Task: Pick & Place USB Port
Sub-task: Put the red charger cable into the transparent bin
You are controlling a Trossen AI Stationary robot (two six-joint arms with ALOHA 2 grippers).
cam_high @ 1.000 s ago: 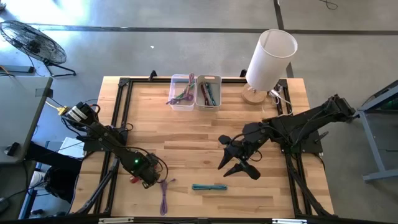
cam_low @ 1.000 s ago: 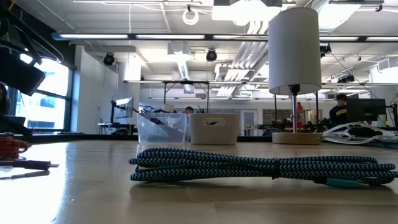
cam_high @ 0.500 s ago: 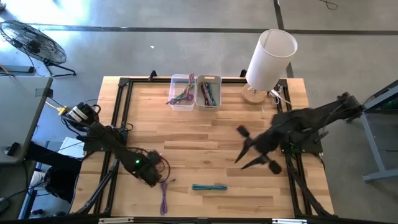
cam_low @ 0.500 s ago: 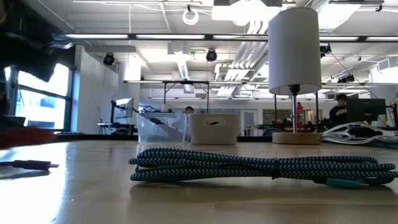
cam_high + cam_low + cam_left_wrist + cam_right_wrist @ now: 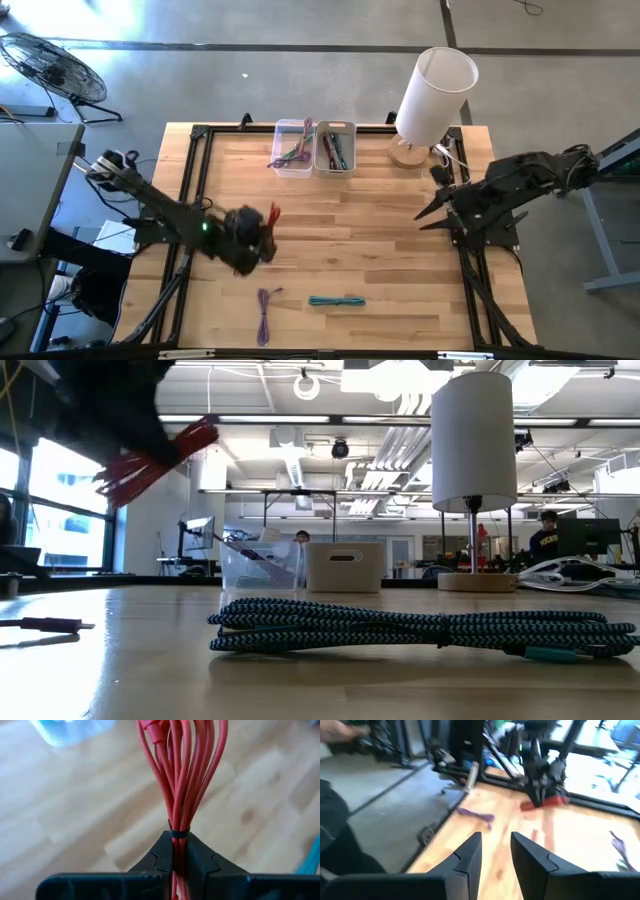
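Note:
My left gripper (image 5: 258,232) hovers over the table's left half, shut on a red coiled cable (image 5: 273,214). The low view shows that cable (image 5: 155,455) high above the wood, and the right wrist view shows it (image 5: 545,802) farther off. My right gripper (image 5: 432,210) is open by the table's right edge and holds nothing; its own view shows the gap (image 5: 496,852). A teal braided cable (image 5: 336,300) lies flat near the near edge. A purple cable (image 5: 265,312) lies left of it. My left gripper pinches the red cable bundle between its two fingers, right below the black tie band (image 5: 179,834) that cinches the strands. The loops (image 5: 185,765) fan out beyond the fingertips. The bundle is lifted clear of the table and sticks out tilted from the gripper.
A clear bin (image 5: 293,148) and a white bin (image 5: 335,148), both with cables inside, stand at the far edge. A white lamp (image 5: 430,100) stands at the far right corner. Bare wood (image 5: 340,225) lies between the two arms.
My left gripper has risen from the near left part of the table and moved toward the far edge, carrying the red cable up off the wood. My right gripper has drawn back from the table's middle toward the right edge.

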